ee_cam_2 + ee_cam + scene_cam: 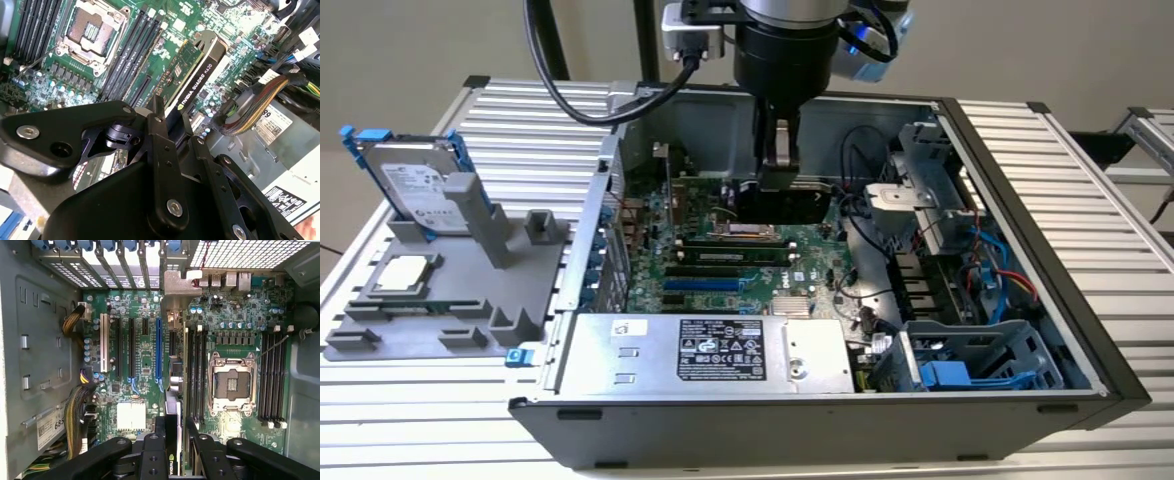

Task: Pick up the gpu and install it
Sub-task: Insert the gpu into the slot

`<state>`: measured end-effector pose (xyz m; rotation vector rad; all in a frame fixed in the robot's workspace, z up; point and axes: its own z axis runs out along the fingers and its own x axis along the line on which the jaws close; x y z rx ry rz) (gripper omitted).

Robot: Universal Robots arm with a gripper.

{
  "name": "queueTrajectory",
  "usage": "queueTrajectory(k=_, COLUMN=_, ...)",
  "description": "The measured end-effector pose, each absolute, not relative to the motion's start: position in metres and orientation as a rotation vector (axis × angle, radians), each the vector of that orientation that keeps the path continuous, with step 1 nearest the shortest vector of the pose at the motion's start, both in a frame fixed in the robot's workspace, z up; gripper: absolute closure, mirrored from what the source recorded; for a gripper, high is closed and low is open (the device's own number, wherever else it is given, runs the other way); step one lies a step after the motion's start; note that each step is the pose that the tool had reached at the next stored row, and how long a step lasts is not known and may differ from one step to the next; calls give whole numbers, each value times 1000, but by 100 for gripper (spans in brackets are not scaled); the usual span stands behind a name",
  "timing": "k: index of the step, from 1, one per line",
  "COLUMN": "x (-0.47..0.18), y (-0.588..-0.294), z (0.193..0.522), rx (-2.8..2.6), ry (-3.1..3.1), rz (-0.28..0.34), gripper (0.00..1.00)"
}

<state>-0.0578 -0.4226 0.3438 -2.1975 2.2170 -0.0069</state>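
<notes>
Here, your gripper (170,127) clamps the gpu (195,70) on edge, long axis along the board (145,355), bracket toward the rear slots (115,260); fingers (194,432) hide its near end.

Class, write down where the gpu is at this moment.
In the first wrist view the gpu stands on edge over the motherboard, clamped in the gripper, between the blue expansion slot and the memory slots.
</notes>
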Motion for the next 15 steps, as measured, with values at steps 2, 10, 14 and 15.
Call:
queueTrajectory(k=2, x=-58, y=-423, z=344, rx=-2198, ry=2217, rz=-7, gripper=100)
queueTrajectory(k=10, x=-58, y=-423, z=340, rx=-2197, ry=2217, rz=-7, gripper=100)
queueTrajectory(k=14, x=-58, y=-423, z=338, rx=-2197, ry=2217, rz=-7, gripper=100)
queueTrajectory(k=15, x=-59, y=-423, z=338, rx=-2198, ry=2217, rz=-7, gripper=100)
